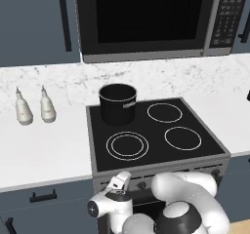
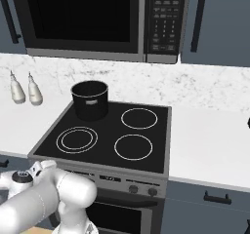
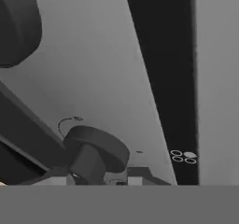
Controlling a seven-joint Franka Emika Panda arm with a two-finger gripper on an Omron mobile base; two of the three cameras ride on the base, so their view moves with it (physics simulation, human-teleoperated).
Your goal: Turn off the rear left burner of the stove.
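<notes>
The stove (image 1: 152, 126) has a flat black glass top with white rings. A black pot (image 1: 117, 103) stands over the rear left burner and hides it. My gripper (image 1: 120, 181) is pressed against the left end of the stove's grey front panel, just under the cooktop edge. Seen from the right, the gripper (image 2: 41, 166) sits at the stove's front left corner. In the hand view a round dark knob (image 3: 96, 148) sits between my fingertips, and the gripper (image 3: 95, 174) is open around it. A second knob (image 3: 16, 24) shows further along the panel.
A black microwave (image 1: 146, 18) hangs above the stove. Two pale bottles (image 1: 23, 108) (image 1: 47, 106) stand on the white counter to the left. More dark knobs (image 2: 133, 189) line the front panel. A small four-circle burner mark (image 3: 183, 157) is printed beside the knob between my fingertips.
</notes>
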